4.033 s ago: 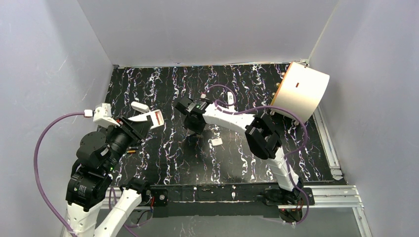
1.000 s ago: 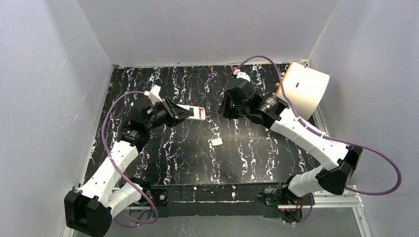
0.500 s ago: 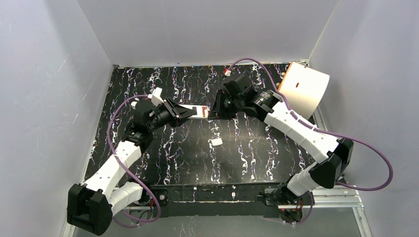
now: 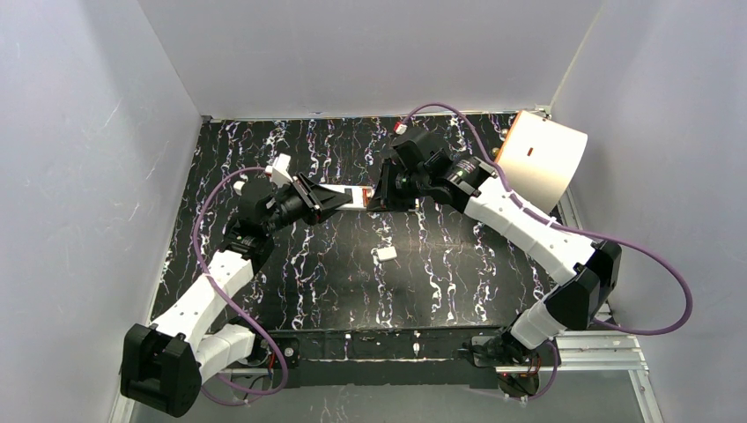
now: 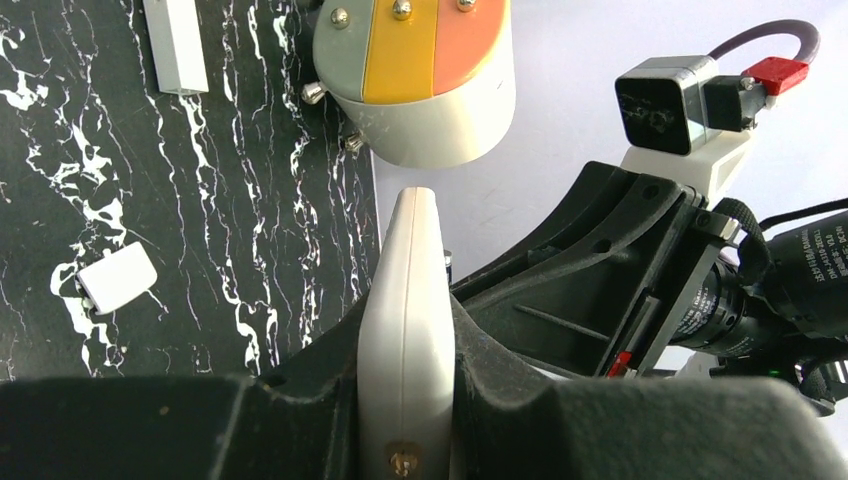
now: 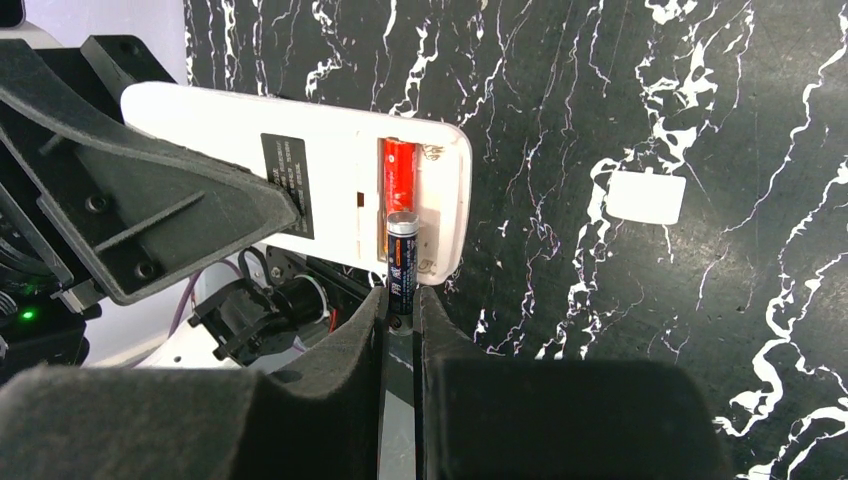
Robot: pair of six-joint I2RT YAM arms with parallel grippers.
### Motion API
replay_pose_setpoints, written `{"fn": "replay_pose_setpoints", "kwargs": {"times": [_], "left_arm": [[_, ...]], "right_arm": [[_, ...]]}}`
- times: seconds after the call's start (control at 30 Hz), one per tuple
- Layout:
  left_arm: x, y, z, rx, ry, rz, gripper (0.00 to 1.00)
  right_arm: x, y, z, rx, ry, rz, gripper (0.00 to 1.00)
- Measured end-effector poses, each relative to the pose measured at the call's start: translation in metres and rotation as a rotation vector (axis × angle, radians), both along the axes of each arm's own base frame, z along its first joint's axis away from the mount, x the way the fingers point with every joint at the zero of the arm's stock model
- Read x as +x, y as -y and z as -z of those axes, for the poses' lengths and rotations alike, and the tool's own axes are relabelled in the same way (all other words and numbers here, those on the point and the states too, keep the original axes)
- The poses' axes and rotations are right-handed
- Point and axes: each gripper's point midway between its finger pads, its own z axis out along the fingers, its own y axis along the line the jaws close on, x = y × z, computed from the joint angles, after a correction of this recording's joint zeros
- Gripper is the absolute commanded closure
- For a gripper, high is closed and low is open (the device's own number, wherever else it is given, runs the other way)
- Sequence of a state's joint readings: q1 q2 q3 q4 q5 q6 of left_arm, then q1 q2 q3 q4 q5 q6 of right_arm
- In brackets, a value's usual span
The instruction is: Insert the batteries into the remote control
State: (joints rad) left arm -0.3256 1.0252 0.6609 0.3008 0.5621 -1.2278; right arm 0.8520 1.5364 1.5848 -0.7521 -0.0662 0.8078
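My left gripper (image 5: pixel 405 345) is shut on the white remote control (image 5: pixel 404 300), which it holds edge-up above the table. Seen from above, the remote control (image 4: pixel 346 196) sticks out to the right of the left gripper (image 4: pixel 319 202). Its open back compartment faces the right wrist camera with one orange-red battery (image 6: pixel 398 172) lying inside. My right gripper (image 6: pixel 402 302) is shut on a black battery (image 6: pixel 402 262), whose far tip is over the orange-red battery in the remote control (image 6: pixel 300 165). From above, the right gripper (image 4: pixel 379 197) meets the remote's right end.
A small white oblong piece (image 4: pixel 385 254) lies on the black marbled table (image 4: pixel 440 273), also seen as the white piece (image 6: pixel 645 196). A large white drum (image 4: pixel 539 160) with a coloured base lies at the back right. A long white bar (image 5: pixel 175 45) rests near the drum (image 5: pixel 415 85).
The right gripper has risen and closed in on the remote's end with the black battery. The left arm has pushed the remote slightly to the right.
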Motion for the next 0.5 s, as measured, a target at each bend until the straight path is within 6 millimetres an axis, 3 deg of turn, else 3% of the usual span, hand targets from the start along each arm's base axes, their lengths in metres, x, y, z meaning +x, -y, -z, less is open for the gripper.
{"fn": "replay_pose_setpoints", "kwargs": {"times": [0.5], "left_arm": [[-0.0015,0.0003,-0.0032,-0.003,0.042,0.009,1.0]], "right_arm": [[0.0043,-0.001,-0.0019,-0.035,-0.017,0.011,0.73]]}}
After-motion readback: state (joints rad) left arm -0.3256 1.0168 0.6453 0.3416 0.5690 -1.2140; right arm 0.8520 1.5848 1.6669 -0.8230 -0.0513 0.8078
